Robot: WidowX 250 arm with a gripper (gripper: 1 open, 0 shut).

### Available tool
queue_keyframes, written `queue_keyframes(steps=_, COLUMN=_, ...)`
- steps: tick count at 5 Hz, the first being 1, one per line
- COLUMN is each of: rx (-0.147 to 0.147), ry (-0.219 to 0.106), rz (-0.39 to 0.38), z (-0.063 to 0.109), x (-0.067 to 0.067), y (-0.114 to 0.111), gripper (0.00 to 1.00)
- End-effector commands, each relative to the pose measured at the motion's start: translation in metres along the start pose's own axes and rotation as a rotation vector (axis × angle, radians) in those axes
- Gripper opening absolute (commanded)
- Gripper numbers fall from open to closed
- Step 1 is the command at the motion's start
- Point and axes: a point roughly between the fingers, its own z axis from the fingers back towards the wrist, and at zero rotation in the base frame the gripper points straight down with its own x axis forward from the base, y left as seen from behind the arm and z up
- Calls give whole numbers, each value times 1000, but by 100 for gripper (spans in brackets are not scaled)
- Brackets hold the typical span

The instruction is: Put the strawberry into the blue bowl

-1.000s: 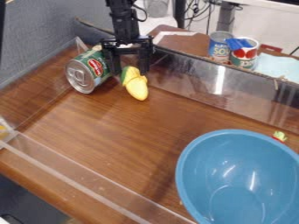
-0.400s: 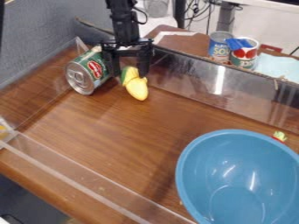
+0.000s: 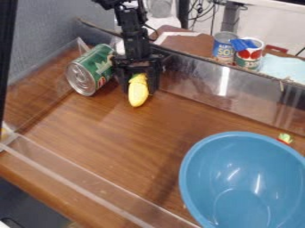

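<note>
Strawberry not surely identifiable: only a tiny reddish-green speck (image 3: 284,137) just past the far right rim of the blue bowl (image 3: 238,191), close to the worktop's (image 3: 107,134) right edge, too small to name. Blue bowl: upright at the near right corner, partly cut off by the picture's edge, nothing visible inside.

Claw (image 3: 139,78): points steeply down near the far left corner, fingers drawn in. Stands over the upper end of a yellow fruit-like piece (image 3: 138,91) lying on the wood. Cannot tell whether that piece is actually gripped or merely touched.

Green tin can (image 3: 92,71): lies on its side just left of the claw, near the left edge, lid end facing the camera.

Beyond the far edge, on another surface: two more cans (image 3: 238,50), standing close together.
</note>
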Motion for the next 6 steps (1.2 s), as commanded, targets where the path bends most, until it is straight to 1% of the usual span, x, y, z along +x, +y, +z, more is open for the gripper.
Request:
queue_keyframes(steps=1, rx=20, ry=-49, rz=11, z=7, x=3, y=15, gripper=0)
queue_keyframes(steps=6, rx=18, ry=-41, rz=-27, z=15, x=-4, y=7, gripper=0)
